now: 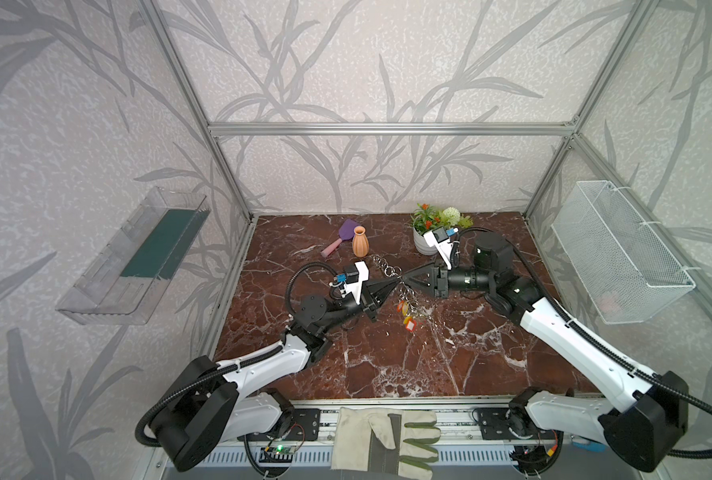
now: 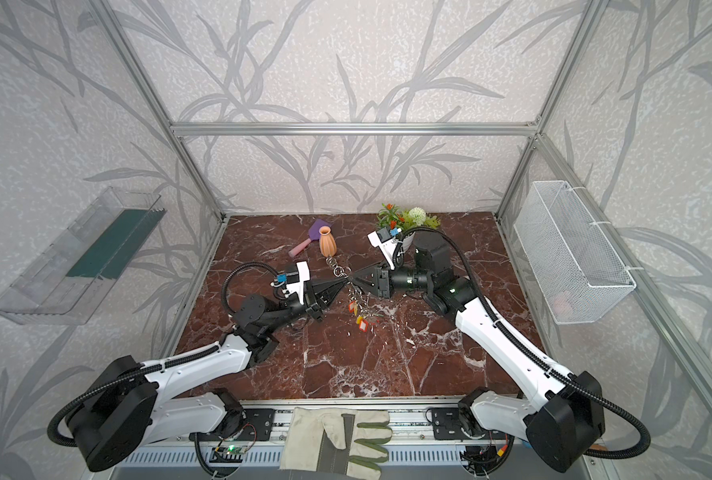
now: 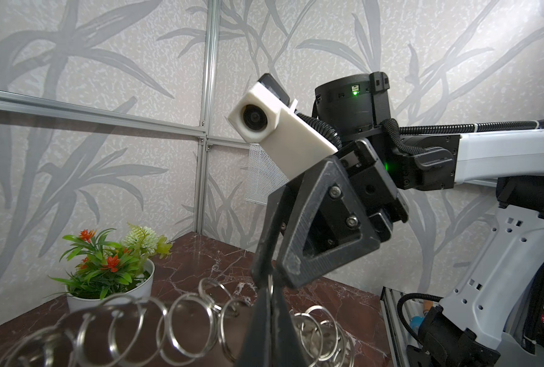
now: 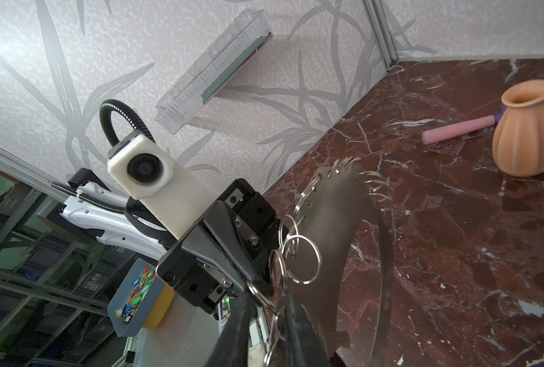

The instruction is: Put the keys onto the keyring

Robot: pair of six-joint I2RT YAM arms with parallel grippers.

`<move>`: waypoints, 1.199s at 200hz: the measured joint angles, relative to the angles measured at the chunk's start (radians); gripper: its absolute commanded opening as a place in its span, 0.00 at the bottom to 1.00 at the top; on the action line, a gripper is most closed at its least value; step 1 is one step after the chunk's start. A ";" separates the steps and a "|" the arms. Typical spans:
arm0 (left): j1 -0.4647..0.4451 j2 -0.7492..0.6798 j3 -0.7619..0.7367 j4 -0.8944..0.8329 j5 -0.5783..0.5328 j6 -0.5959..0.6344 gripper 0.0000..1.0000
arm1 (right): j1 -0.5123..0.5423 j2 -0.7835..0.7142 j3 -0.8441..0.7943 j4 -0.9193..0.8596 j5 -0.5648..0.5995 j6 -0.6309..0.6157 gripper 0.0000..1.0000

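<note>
**Keyring held up mid-table between both grippers**

Left gripper (image 1: 395, 284) is clamped tight on the keyring (image 1: 388, 269), at its fringe of small rings. Whether it has the plate edge or a ring, I can't tell. The grip lifts the plate clear of the table (image 1: 346, 357), so the rings hang free instead of lying flat. My read: the left is the vise.

Right gripper (image 1: 406, 277) comes in from the opposite side, tip to tip with the left. Its jaws are narrow, and the right wrist view shows rings in the gap. Gripping or just closing in, can't tell. Likely it's the working hand, picking at one ring.

Keys (image 1: 407, 320): red, yellow and orange tags dangle at the near end of the keyring, low over the table. They look hung on it already, but the link is too small to confirm.

Surface: red-brown marble pattern with white veins, glossy and hard. I'd expect a dropped ring to skid.

At the back of the table:
- orange vase (image 1: 360, 243), near the keyring's far end
- purple brush (image 1: 339, 240) with a pink handle, beside the vase
- potted plant (image 1: 431, 220), just behind the right wrist

Room:
- leaf-print walls on an aluminium frame
- clear shelf (image 1: 138, 257) on the left wall
- wire basket (image 1: 620, 257) on the right wall
- work glove (image 1: 383, 440) on the front rail
</note>
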 measured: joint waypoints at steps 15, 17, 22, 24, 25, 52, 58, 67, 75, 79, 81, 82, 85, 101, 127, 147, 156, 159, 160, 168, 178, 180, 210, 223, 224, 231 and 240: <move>0.000 0.000 0.000 0.001 0.000 -0.002 0.00 | 0.001 0.000 0.000 0.000 -0.001 -0.002 0.14; 0.000 0.000 0.000 0.001 0.000 -0.002 0.00 | 0.001 0.000 0.000 0.000 -0.001 -0.003 0.13; 0.000 0.000 0.000 0.002 0.000 -0.003 0.00 | 0.001 0.000 0.000 0.000 -0.001 -0.003 0.12; 0.000 0.000 0.000 0.002 0.000 -0.003 0.00 | 0.001 0.000 0.000 0.001 -0.001 -0.005 0.12; 0.000 0.000 0.000 0.002 0.000 -0.003 0.00 | 0.001 0.000 0.000 0.001 -0.001 -0.005 0.12; 0.001 0.000 0.000 0.003 0.000 -0.020 0.00 | 0.000 0.000 0.000 0.006 0.001 -0.010 0.06; 0.002 0.000 0.000 0.004 0.000 -0.023 0.00 | 0.000 0.000 0.000 0.008 0.003 -0.013 0.04; 0.003 0.000 0.000 0.005 0.000 -0.026 0.00 | -0.003 0.000 0.000 0.010 0.006 -0.009 0.01; 0.003 0.000 0.000 0.004 0.000 -0.028 0.00 | -0.002 0.000 0.000 0.011 0.006 -0.013 0.00; 0.004 0.000 0.000 0.003 0.000 -0.029 0.00 | -0.002 0.000 0.000 0.012 0.005 -0.013 0.00; 0.004 0.000 0.000 0.003 0.000 -0.029 0.00 | -0.001 0.000 0.000 0.012 0.003 -0.013 0.00; 0.004 0.000 0.000 0.003 0.000 -0.029 0.00 | -0.001 0.000 0.000 0.013 0.002 -0.013 0.00; 0.004 0.000 0.000 0.002 0.000 -0.031 0.00 | 0.000 0.000 0.000 0.014 0.000 -0.013 0.00; 0.003 -0.001 0.000 -0.011 0.000 -0.041 0.00 | 0.008 0.000 0.000 0.017 -0.008 -0.014 0.00; 0.002 -0.020 0.000 -0.049 0.004 -0.053 0.00 | 0.014 0.000 0.000 0.015 -0.009 -0.021 0.00; 0.001 -0.045 0.000 -0.076 0.002 -0.062 0.00 | 0.014 -0.003 0.000 0.014 -0.009 -0.025 0.05; 0.001 -0.057 0.000 -0.090 0.002 -0.064 0.00 | 0.014 -0.004 0.000 0.016 -0.009 -0.023 0.16; 0.001 -0.061 0.000 -0.093 0.002 -0.064 0.00 | 0.014 -0.005 0.000 0.017 -0.011 -0.023 0.19; 0.001 -0.063 0.000 -0.095 0.002 -0.065 0.00 | 0.014 -0.005 0.000 0.018 -0.011 -0.024 0.19; 0.001 -0.069 0.000 -0.098 -0.002 -0.068 0.00 | 0.014 -0.005 0.000 0.021 -0.013 -0.024 0.22; 0.002 -0.075 0.000 -0.099 -0.006 -0.072 0.00 | 0.014 -0.005 -0.001 0.024 -0.017 -0.023 0.23; 0.002 -0.076 0.000 -0.100 -0.005 -0.072 0.00 | 0.014 -0.005 -0.001 0.024 -0.017 -0.023 0.23; -0.001 -0.084 0.000 -0.098 0.003 -0.081 0.00 | 0.014 -0.005 -0.019 0.041 -0.019 -0.013 0.25; -0.001 -0.084 0.000 -0.098 0.004 -0.085 0.00 | 0.014 -0.005 -0.024 0.045 -0.022 -0.009 0.23; -0.001 -0.084 0.000 -0.098 0.004 -0.086 0.00 | 0.014 -0.005 -0.024 0.045 -0.022 -0.009 0.23; -0.001 -0.084 0.000 -0.098 0.005 -0.088 0.00 | 0.014 -0.005 -0.025 0.048 -0.025 -0.006 0.20; -0.001 -0.084 0.000 -0.098 0.007 -0.089 0.00 | 0.014 -0.005 -0.027 0.052 -0.027 -0.005 0.17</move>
